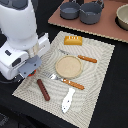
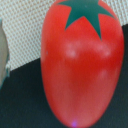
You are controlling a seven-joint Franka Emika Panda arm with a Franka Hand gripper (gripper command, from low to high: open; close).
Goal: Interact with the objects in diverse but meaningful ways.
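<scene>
A red tomato [image 2: 82, 65] with a green star top fills the wrist view, lying where the woven mat meets the black table. My gripper [image 1: 29, 70] hangs low over the mat's edge on the exterior view's left, where a sliver of red shows under it. Its fingers are hidden, so I cannot tell its state. On the mat are a yellow-orange bread loaf [image 1: 74, 40], a tan round plate [image 1: 68, 66], a brown sausage [image 1: 43, 89] and orange-handled cutlery [image 1: 80, 58] [image 1: 67, 82]. Two grey-blue pots [image 1: 70, 10] [image 1: 91, 13] stand at the back.
The woven placemat [image 1: 100, 85] lies on a black table. A white toy fish lies near its front edge. The pots stand on a brown board [image 1: 100, 30], with a beige bowl [image 1: 122, 17] at the far right of the exterior view.
</scene>
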